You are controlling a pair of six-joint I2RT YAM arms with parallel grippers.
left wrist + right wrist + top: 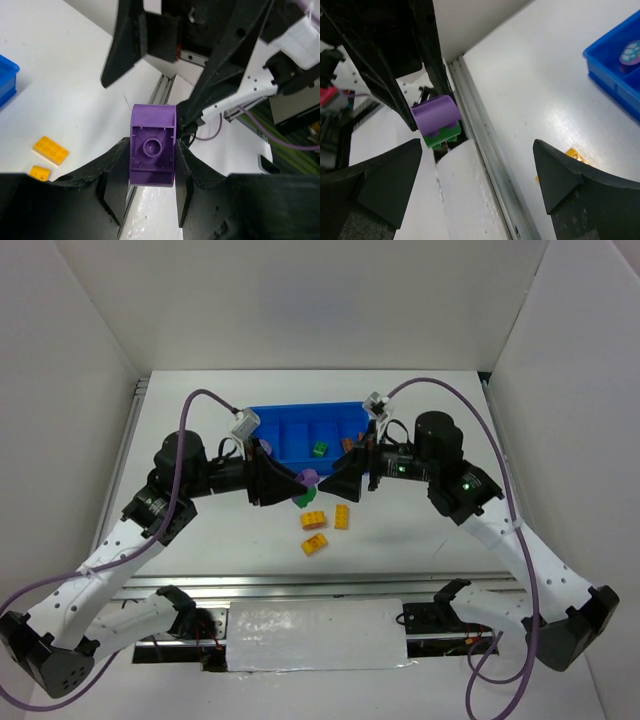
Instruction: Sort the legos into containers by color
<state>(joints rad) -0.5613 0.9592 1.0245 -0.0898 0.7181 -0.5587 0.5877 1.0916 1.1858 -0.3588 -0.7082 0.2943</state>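
Finding: left end effector (151,167) clamped on purple brick (152,142), aloft directly ahead of right end effector (475,175), whose jaws stand apart, empty. Risk: green brick (441,136) touching it may drop, or ride into the wrong blue tray (300,410) compartment

Yellow bricks (312,520): three. Green bricks (319,449): two. Purple bricks (152,150): at least one. Blue tray (275,418): one.

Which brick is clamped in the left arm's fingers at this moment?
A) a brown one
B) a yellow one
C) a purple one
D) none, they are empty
C: the left wrist view shows the purple brick pinched on both sides between the left fingers.
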